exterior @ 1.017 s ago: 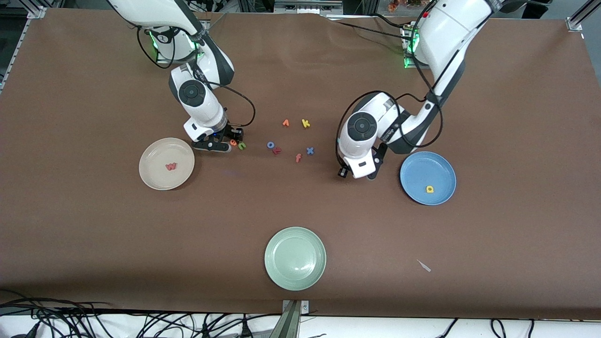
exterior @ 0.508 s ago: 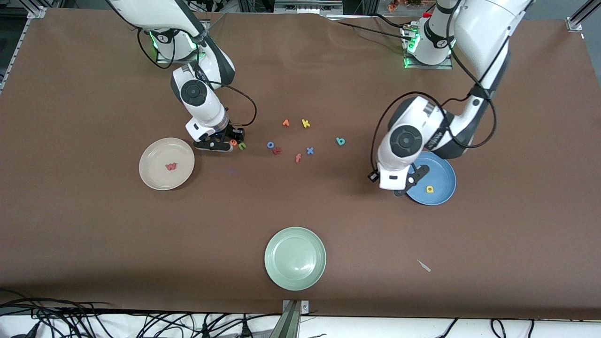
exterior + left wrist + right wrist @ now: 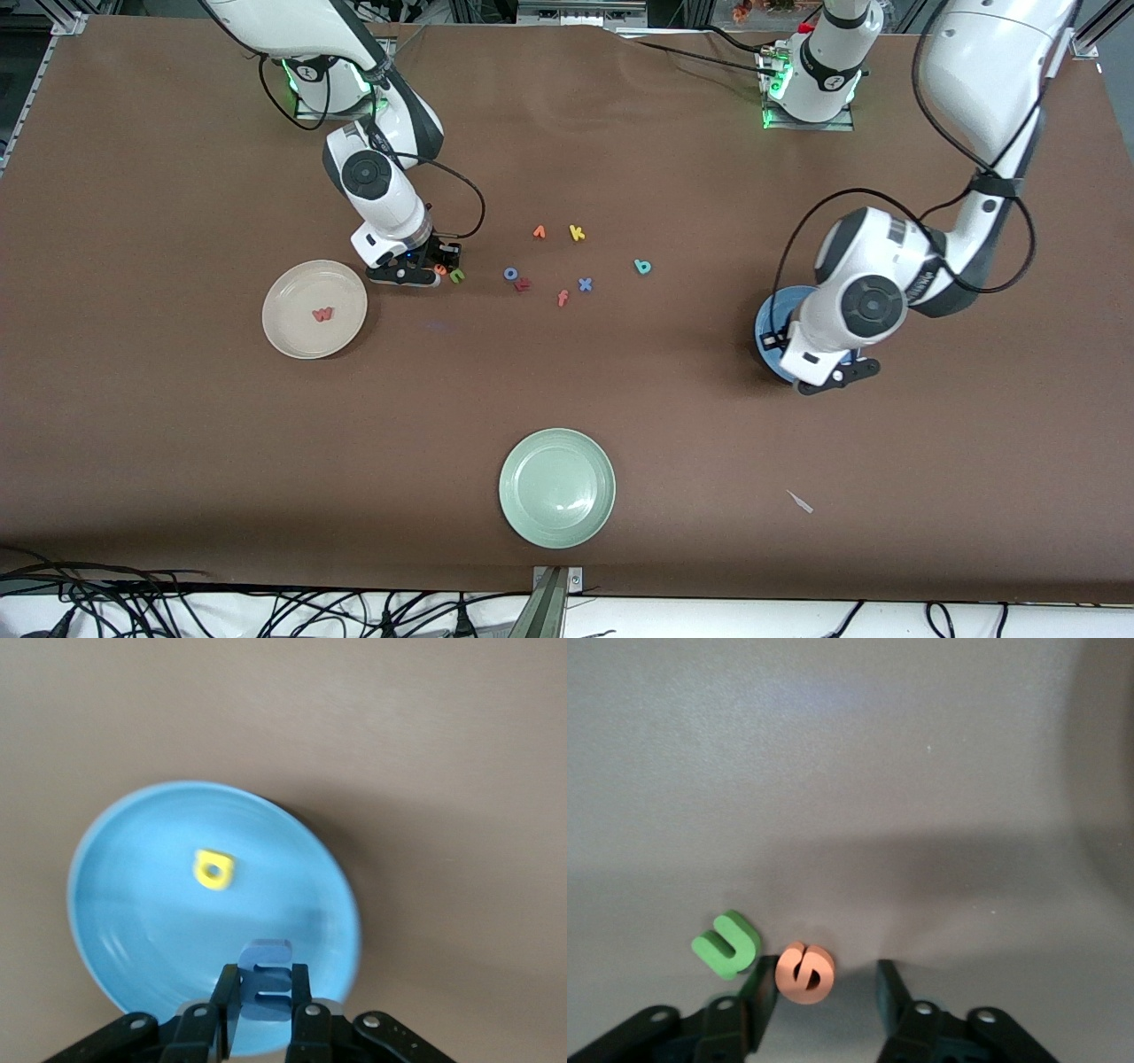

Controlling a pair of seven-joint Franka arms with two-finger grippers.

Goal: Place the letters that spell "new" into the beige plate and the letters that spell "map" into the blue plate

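My left gripper (image 3: 266, 979) hangs over the blue plate (image 3: 133, 904), shut on the blue "m" (image 3: 266, 955). The yellow "a" (image 3: 213, 870) lies in that plate. In the front view the left gripper (image 3: 828, 377) covers most of the blue plate (image 3: 767, 330). The teal "p" (image 3: 642, 266) lies on the table. My right gripper (image 3: 824, 973) is down at the table, open around the orange "e" (image 3: 804, 973), which touches one finger. The green "n" (image 3: 726, 943) lies just outside that finger. The pinkish "w" (image 3: 323, 314) rests in the beige plate (image 3: 283, 292).
A pale green plate (image 3: 556, 487) sits near the front edge. Stray letters lie mid-table: an orange one (image 3: 539, 232), a yellow "k" (image 3: 577, 233), a blue "o" (image 3: 511, 274), a red one (image 3: 523, 284), an "f" (image 3: 563, 298), a blue "x" (image 3: 585, 284). A small scrap (image 3: 800, 501) lies nearer the front camera than the blue plate.
The left arm has swung from the middle of the table to over the blue plate, uncovering the teal "p". The right arm has stayed at the orange "e".
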